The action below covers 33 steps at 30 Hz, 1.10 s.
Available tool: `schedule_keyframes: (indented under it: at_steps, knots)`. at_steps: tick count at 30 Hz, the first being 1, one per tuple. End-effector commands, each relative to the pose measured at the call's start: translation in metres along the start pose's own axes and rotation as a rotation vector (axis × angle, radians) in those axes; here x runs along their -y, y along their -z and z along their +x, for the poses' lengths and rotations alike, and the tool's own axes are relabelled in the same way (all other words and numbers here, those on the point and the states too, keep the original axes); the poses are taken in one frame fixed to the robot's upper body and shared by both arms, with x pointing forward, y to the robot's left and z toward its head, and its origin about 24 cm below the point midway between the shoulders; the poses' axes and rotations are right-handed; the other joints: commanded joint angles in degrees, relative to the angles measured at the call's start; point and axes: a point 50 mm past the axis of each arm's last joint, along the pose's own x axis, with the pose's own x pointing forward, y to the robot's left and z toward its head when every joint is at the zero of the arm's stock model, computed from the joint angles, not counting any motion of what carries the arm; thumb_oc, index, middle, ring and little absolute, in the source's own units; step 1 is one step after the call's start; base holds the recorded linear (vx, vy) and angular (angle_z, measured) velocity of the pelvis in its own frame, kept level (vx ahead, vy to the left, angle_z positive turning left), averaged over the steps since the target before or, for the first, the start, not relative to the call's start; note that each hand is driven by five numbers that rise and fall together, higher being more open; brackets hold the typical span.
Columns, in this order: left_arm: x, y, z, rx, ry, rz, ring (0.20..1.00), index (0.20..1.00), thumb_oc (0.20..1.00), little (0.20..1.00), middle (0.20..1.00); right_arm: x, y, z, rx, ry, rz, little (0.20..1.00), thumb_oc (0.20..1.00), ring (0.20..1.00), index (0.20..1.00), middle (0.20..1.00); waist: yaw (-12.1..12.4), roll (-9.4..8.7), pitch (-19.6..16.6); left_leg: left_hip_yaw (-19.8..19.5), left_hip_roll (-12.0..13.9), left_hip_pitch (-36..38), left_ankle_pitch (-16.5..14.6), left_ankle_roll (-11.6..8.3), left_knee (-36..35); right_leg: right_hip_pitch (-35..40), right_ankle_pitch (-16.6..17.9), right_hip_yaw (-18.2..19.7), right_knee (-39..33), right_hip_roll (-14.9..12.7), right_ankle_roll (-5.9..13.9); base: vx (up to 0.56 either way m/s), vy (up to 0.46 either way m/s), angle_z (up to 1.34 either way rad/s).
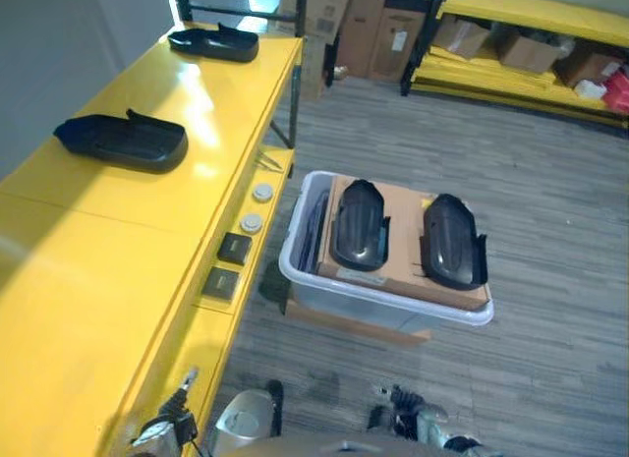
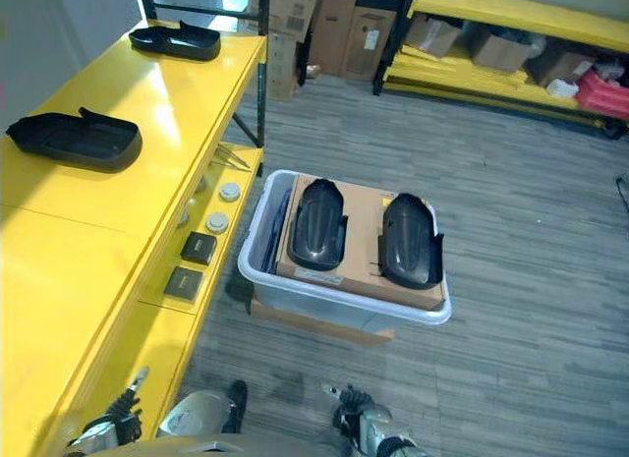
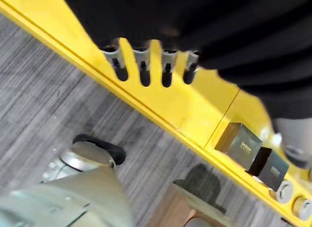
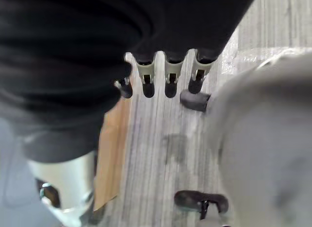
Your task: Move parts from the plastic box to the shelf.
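Two black moulded parts lie side by side on a sheet of brown cardboard [image 1: 398,243] that covers the top of the clear plastic box [image 1: 334,292]: the left part [image 1: 357,224] sits nearer the shelf, the right part [image 1: 450,240] on the box's far side from it, the two close but apart. More dark material shows down in the gap between the cardboard and the box wall on the shelf side. A small white label sits at the cardboard's near edge, its print too small to read. The box stands on brown cardboard on the grey plank floor [image 1: 550,201], just beside the yellow shelf [image 1: 108,231]. On the shelf top lie two more black parts, one [image 1: 123,141] level with the box's far end and another [image 1: 213,41] at the shelf's far end, well apart from each other. On the lower ledge facing the box rest four round grey pieces [image 1: 257,207] and two small dark boxes [image 1: 227,264]; lettering on one dark box cannot be made out. Beyond the plastic box, cardboard cartons [image 1: 378,25] stand against yellow racks [image 1: 521,44]. The left hand [image 3: 146,61] hangs beside the shelf's front edge, fingers straight and slightly spread, holding nothing. The right hand [image 4: 168,73] hangs over the floor, fingers straight, side by side and empty.
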Motion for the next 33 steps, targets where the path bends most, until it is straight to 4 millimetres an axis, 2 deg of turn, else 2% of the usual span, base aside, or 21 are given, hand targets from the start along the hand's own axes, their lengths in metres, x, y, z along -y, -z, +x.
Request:
schedule_keyframes:
  at_steps: [1,2,5,6,9,11,12,13,15,16,17,18,20,21,23,25,27,33]
  knots:
    - [0.007,0.011,-0.001,-0.005,0.006,0.014,1.000,1.000,1.000,1.000,1.000,0.038,-0.014,-0.002,0.048,0.106,-0.017,1.000,1.000,1.000,1.000,1.000,-0.5,1.73,-0.1,2.1,11.4,2.3,4.7,-4.60,-4.4,1.1,1.6,-0.9,-1.8,1.8,-1.19,0.15,-0.263,0.31]
    - [0.006,0.017,-0.002,-0.011,0.002,0.009,1.000,1.000,1.000,1.000,1.000,0.046,-0.010,-0.003,0.032,0.130,-0.018,1.000,1.000,1.000,1.000,1.000,-1.0,2.04,-0.3,2.7,13.6,2.2,6.4,-6.04,-5.0,2.0,1.0,-1.5,-2.6,3.3,-2.30,0.16,-0.309,0.40]
    - [0.007,0.020,-0.003,-0.008,0.018,0.028,1.000,1.000,1.000,1.000,1.000,0.057,-0.006,-0.004,0.029,0.176,0.007,1.000,1.000,1.000,1.000,1.000,-1.3,2.71,0.0,3.2,15.6,1.4,7.8,-7.21,-4.7,3.2,0.5,-2.8,-3.8,4.8,-3.39,0.05,-0.172,0.44]
    - [0.009,0.020,-0.003,-0.006,0.031,0.043,1.000,1.000,1.000,1.000,1.000,0.061,-0.005,-0.005,0.035,0.196,0.028,1.000,1.000,1.000,1.000,1.000,-1.4,3.08,0.1,4.1,15.8,1.1,8.0,-7.29,-4.7,3.6,0.3,-4.1,-4.2,5.0,-3.57,0.00,-0.152,0.50]
    - [0.014,0.021,-0.003,-0.002,0.060,0.120,1.000,1.000,1.000,1.000,1.000,0.074,-0.014,-0.009,0.126,0.267,0.165,1.000,1.000,1.000,1.000,1.000,-1.0,4.38,0.5,5.2,13.5,0.6,8.5,-6.89,-5.8,4.4,0.1,-7.0,-4.4,5.2,-3.47,0.03,-0.080,0.59]
    - [0.012,0.025,-0.005,-0.010,0.065,0.161,1.000,1.000,1.000,1.000,1.000,0.079,-0.033,-0.012,0.226,0.307,0.229,1.000,1.000,1.000,1.000,1.000,-0.5,4.60,0.7,3.5,12.0,0.9,8.3,-6.52,-6.4,4.6,0.2,-6.7,-4.2,5.1,-3.41,0.10,0.010,0.43]
    - [0.010,0.033,-0.007,-0.020,0.056,0.207,1.000,1.000,1.000,1.000,1.000,0.081,-0.074,-0.022,0.389,0.369,0.287,1.000,1.000,1.000,1.000,1.000,-0.1,4.89,0.5,1.5,10.1,2.1,8.2,-6.04,-8.2,4.6,0.2,-6.0,-4.1,5.2,-3.42,0.09,0.044,0.21]
    - [0.010,0.033,-0.007,-0.020,0.056,0.207,1.000,1.000,1.000,1.000,1.000,0.081,-0.074,-0.022,0.389,0.369,0.287,1.000,1.000,1.000,1.000,1.000,-0.1,4.89,0.5,1.5,10.1,2.1,8.2,-6.04,-8.2,4.6,0.2,-6.0,-4.1,5.2,-3.42,0.10,0.091,0.04]
    - [0.004,0.040,-0.010,-0.032,0.032,0.217,1.000,1.000,1.000,1.000,1.000,0.082,-0.120,-0.044,0.609,0.435,0.337,1.000,1.000,1.000,1.000,1.000,-0.4,5.21,0.2,0.5,8.8,2.9,8.2,-5.66,-9.9,3.7,0.1,-5.3,-3.6,5.0,-3.20,0.06,0.109,0.01]
    - [0.002,0.042,-0.011,-0.034,0.029,0.220,1.000,1.000,1.000,1.000,1.000,0.082,-0.134,-0.052,0.676,0.452,0.348,1.000,1.000,1.000,1.000,1.000,-0.5,5.31,0.1,0.3,8.6,3.0,8.2,-5.57,-10.2,3.5,0.0,-5.2,-3.5,4.8,-3.08,0.09,0.144,0.02]
    - [-0.004,0.045,-0.012,-0.035,0.019,0.212,1.000,1.000,1.000,1.000,1.000,0.088,-0.172,-0.086,0.883,0.508,0.364,1.000,1.000,1.000,1.000,1.000,-0.9,5.67,0.2,0.0,7.9,3.8,7.6,-5.21,-10.9,3.1,-0.1,-4.5,-3.1,4.5,-2.56,0.06,0.103,0.04]
    - [-0.005,0.045,-0.012,-0.035,0.018,0.211,1.000,1.000,1.000,1.000,1.000,0.089,-0.174,-0.088,0.900,0.515,0.364,1.000,1.000,1.000,1.000,1.000,-0.9,5.64,0.1,-0.1,7.8,3.7,7.7,-5.15,-11.0,2.9,0.0,-4.5,-3.2,4.4,-2.52,0.07,0.098,0.00]
    - [-0.007,0.045,-0.013,-0.032,0.012,0.201,1.000,1.000,1.000,1.000,1.000,0.093,-0.189,-0.106,1.005,0.540,0.364,1.000,1.000,1.000,1.000,1.000,-1.3,5.75,0.0,-0.2,7.6,3.7,7.4,-4.95,-11.1,2.6,-0.1,-4.2,-3.1,4.2,-2.23,0.05,0.075,0.00]
    - [-0.012,0.044,-0.013,-0.032,-0.003,0.162,1.000,1.000,1.000,1.000,1.000,0.100,-0.218,-0.148,1.204,0.551,0.365,1.000,1.000,1.000,1.000,1.000,-2.0,5.98,0.0,0.2,7.3,4.0,6.8,-4.60,-11.3,2.0,-0.3,-3.9,-2.5,3.8,-1.73,0.07,0.106,0.03]
    - [-0.014,0.045,-0.014,-0.032,-0.006,0.147,1.000,1.000,1.000,1.000,1.000,0.103,-0.227,-0.165,1.283,0.559,0.351,1.000,1.000,1.000,1.000,1.000,-2.3,6.07,0.1,0.4,7.2,4.1,6.6,-4.43,-11.3,1.8,-0.5,-3.8,-2.1,3.6,-1.57,0.06,0.085,-0.13]
    - [-0.017,0.047,-0.015,-0.034,-0.014,0.128,1.000,1.000,1.000,1.000,1.000,0.112,-0.240,-0.191,1.396,0.591,0.343,1.000,1.000,1.000,1.000,1.000,-2.3,6.05,0.1,0.7,7.1,4.2,6.2,-4.17,-11.2,1.7,-0.7,-3.9,-1.9,3.4,-1.35,0.05,0.051,-0.31]
    - [-0.019,0.049,-0.015,-0.037,-0.019,0.121,1.000,1.000,1.000,1.000,1.000,0.118,-0.247,-0.203,1.438,0.612,0.331,1.000,1.000,1.000,1.000,1.000,-2.1,6.00,0.1,0.7,7.1,4.3,6.1,-4.12,-11.4,1.8,-0.8,-4.1,-1.8,3.3,-1.22,0.06,0.023,-0.08]
    - [-0.028,0.057,-0.019,-0.056,-0.040,0.120,1.000,1.000,1.000,1.000,1.000,0.124,-0.259,-0.213,1.424,0.573,0.323,1.000,1.000,1.000,1.000,1.000,-1.5,5.56,-0.2,1.1,7.1,4.8,5.9,-4.04,-12.0,2.1,-1.1,-5.0,-1.7,3.0,-1.04,0.06,0.015,-0.07]
